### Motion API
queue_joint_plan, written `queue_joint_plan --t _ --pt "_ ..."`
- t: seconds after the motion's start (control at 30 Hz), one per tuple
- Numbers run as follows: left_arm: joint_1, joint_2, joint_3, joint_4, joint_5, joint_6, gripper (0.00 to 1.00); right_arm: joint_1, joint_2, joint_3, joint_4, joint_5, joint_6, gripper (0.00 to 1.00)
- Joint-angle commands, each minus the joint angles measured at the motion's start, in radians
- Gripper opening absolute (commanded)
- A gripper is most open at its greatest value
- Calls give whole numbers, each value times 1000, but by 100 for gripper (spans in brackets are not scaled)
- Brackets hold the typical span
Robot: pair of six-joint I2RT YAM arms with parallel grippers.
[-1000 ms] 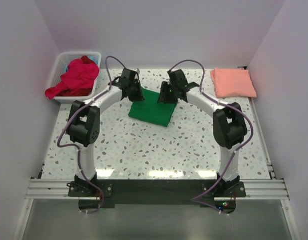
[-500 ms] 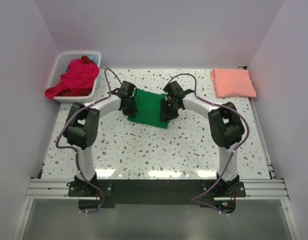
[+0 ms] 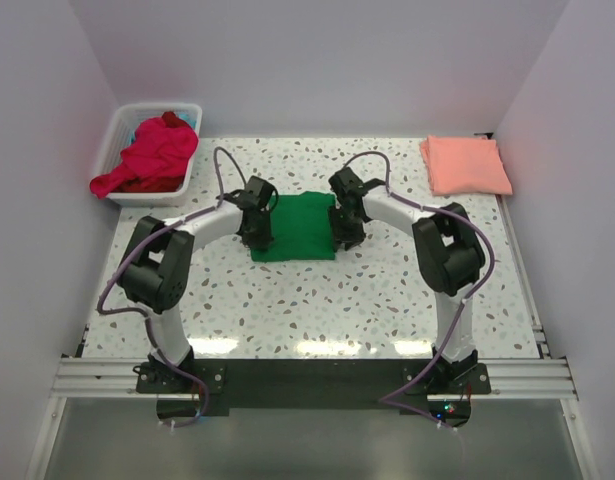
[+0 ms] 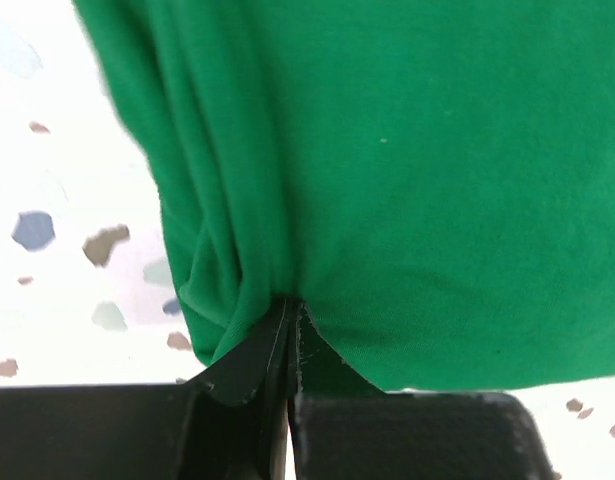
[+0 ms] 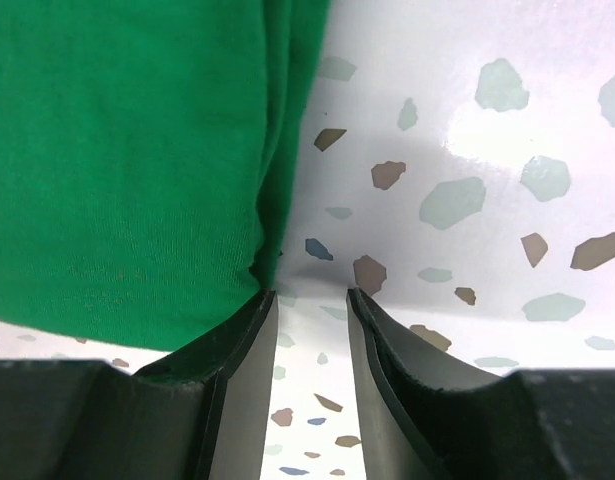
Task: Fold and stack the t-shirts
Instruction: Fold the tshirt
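The bright green t-shirt (image 3: 295,228) lies folded flat at the table's middle. My left gripper (image 3: 259,226) is at its left edge. In the left wrist view the gripper (image 4: 287,312) is shut on a bunched fold of the green t-shirt (image 4: 407,180). My right gripper (image 3: 346,226) is at the shirt's right edge. In the right wrist view the gripper (image 5: 309,296) is open over bare table, with its left finger against the green t-shirt (image 5: 127,160). A salmon-pink t-shirt (image 3: 465,165) lies folded at the back right. Red/magenta t-shirts (image 3: 152,155) are heaped in the basket.
A white plastic basket (image 3: 119,130) stands at the back left corner, with red cloth hanging over its near rim. The speckled table (image 3: 317,300) is walled on the left, back and right. The arm bases stand on the rail at the near edge.
Both grippers moved nearer and down with the green t-shirt. It slid toward the near side and turned square to the table, and now lies flat.
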Motion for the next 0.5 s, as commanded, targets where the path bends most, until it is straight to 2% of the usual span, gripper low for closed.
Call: queue_joint_plan --t 0.0,0.2,0.47 --pt "-33 -40 -26 -70 -12 30 5 -2 25 18 -66 95 -28 38" --pt "-36 -114 -26 -10 -40 20 8 -3 -31 35 -38 95 -35 38" --pt "-21 -236 44 37 -217 46 19 -3 -162 42 -2 118 -15 41"
